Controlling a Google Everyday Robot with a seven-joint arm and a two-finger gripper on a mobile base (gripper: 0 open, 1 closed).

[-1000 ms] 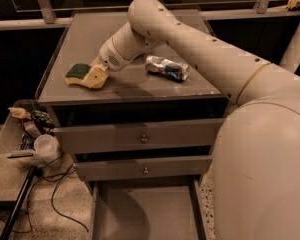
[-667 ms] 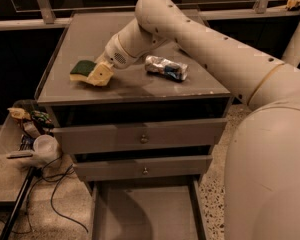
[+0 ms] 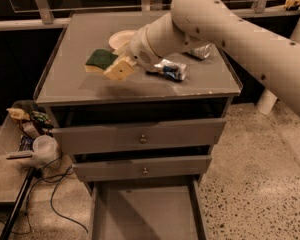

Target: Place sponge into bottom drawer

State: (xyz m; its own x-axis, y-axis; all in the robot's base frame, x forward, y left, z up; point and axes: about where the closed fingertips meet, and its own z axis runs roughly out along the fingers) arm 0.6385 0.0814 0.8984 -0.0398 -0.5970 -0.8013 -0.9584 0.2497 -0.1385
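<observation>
The sponge (image 3: 100, 60), dark green on top with a pale yellow body, is held just above the grey cabinet top (image 3: 70, 84) at its left middle, with a shadow under it. My gripper (image 3: 111, 66) is shut on the sponge's right end; one pale finger (image 3: 120, 69) shows beside it. The arm reaches in from the upper right. The bottom drawer (image 3: 145, 216) is pulled open at the bottom of the view, its flat grey floor bare. It lies well below and in front of the sponge.
A crushed silver and blue can (image 3: 171, 70) lies right of the gripper, another can (image 3: 201, 50) behind the arm. A white bowl (image 3: 120, 38) sits at the back. Two upper drawers (image 3: 140, 136) with round knobs are slightly open. A bin with clutter (image 3: 30, 134) and cables stand at the left.
The gripper has lifted the sponge off the cabinet top and moved it up and to the right. The white bowl behind the arm has come into view.
</observation>
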